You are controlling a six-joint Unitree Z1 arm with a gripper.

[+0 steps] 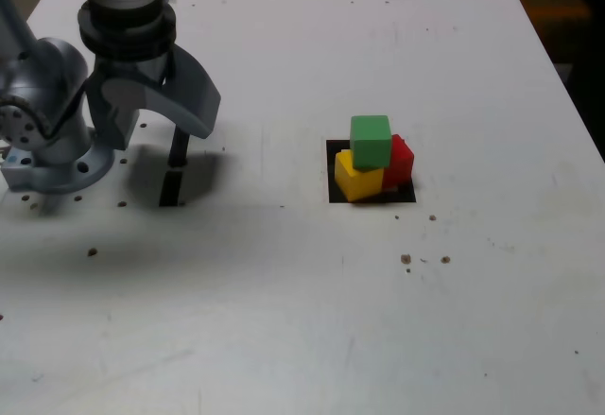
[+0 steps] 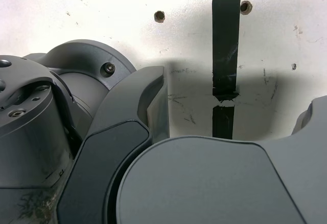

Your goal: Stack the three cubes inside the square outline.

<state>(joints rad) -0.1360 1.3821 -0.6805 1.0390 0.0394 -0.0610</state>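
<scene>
Cubes sit grouped at your 3 o'clock from desk centre in the exterior view. Note the small solid yellow cube (image 1: 358,178) and the small solid red cube (image 1: 401,159) touching side by side, red at 2 o'clock of yellow. The small solid green cube (image 1: 371,141) rests on top, bridging both. All three stand on the square outline of black tape (image 1: 334,169), whose edges show around their base. On the white desk (image 1: 302,320), observe the grey end effector (image 1: 180,131) at 9 o'clock, well apart from the cubes and empty; its jaws stand parted in the wrist view. Two short black tape strips (image 2: 225,55) lie end to end beneath it.
</scene>
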